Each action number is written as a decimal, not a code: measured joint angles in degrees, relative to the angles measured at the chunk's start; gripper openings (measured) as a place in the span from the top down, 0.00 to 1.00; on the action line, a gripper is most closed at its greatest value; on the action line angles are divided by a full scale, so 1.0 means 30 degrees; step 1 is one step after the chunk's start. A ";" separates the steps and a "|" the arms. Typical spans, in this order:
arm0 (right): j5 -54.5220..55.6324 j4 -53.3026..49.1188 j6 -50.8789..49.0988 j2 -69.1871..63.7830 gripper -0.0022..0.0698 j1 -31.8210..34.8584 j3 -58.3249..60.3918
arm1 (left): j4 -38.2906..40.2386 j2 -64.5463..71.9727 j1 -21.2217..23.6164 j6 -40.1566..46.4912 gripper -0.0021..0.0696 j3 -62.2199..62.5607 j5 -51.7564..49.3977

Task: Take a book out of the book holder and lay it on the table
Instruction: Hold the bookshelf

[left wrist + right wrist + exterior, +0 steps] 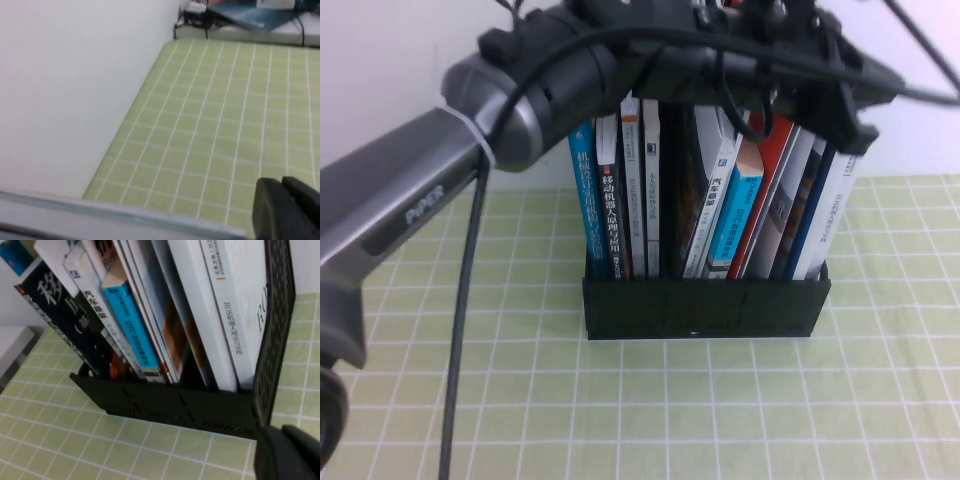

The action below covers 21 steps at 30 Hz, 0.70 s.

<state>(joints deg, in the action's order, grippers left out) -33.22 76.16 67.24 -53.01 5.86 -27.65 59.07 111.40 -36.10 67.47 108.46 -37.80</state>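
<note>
The black book holder (705, 305) stands on the green grid table (620, 420), packed with upright books. The white book (835, 200) with "ROS" on it stands at the holder's right end, and shows in the right wrist view (240, 305) against the side wall of the holder (170, 405). My left arm reaches across the top of the books, and my left gripper (855, 125) is above the white book's top. In the left wrist view it (281, 182) looks shut, over bare table (215, 125). My right gripper (282, 431) is shut and empty, well above the table off the holder's front right corner.
Other books fill the holder: a blue-spined one (582, 200) at the left, a light blue-spined one (735, 215) and a red-covered magazine (775, 170). A white wall (380, 60) is close behind. A black cable (465, 300) hangs from my left arm. Clutter (250, 15) lies at the table's far end.
</note>
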 joint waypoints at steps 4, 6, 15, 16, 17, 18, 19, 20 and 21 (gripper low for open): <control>-0.0029 0.1005 0.1427 -0.0479 0.97 0.0000 0.0000 | -0.2173 0.0211 0.0031 -0.1320 0.97 0.0138 0.0000; 0.0007 0.1588 0.2234 -0.0479 0.97 0.0000 0.0000 | -0.3244 -0.0050 0.0256 -0.2560 0.97 0.0166 -0.0040; -0.0292 0.6506 0.9612 -0.0511 0.73 0.0000 0.0000 | -0.4804 -0.0431 0.2168 -0.5157 0.97 0.0182 -0.0589; -0.0292 0.6604 1.0403 -0.0593 0.65 0.0000 0.0000 | -0.4839 -0.0431 0.2168 -0.5203 0.97 0.0182 -0.0589; -0.0292 0.6687 1.0876 -0.0697 0.59 0.0000 -0.0081 | -0.4839 -0.0431 0.2197 -0.5203 0.97 0.0182 -0.0589; -0.0318 0.6744 1.1332 -0.0946 0.52 0.0000 -0.0155 | -0.4839 -0.0431 0.2197 -0.5203 0.97 0.0182 -0.0589; -0.0318 0.6753 1.1648 -0.1256 0.46 -0.0052 -0.0305 | -0.4839 -0.0431 0.2197 -0.5203 0.97 0.0182 -0.0555; -0.0333 0.6840 1.1835 -0.1568 0.43 -0.0134 -0.0437 | -0.4839 -0.0431 0.2197 -0.5203 0.97 0.0182 -0.0555; -0.0333 0.6840 1.1982 -0.2010 0.40 -0.0308 -0.0591 | -0.4839 -0.0431 0.2197 -0.5203 0.97 0.0182 -0.0555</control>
<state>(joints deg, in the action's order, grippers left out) -34.22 96.68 103.19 -59.04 4.94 -29.42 44.55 110.11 -29.51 51.86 109.01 -39.47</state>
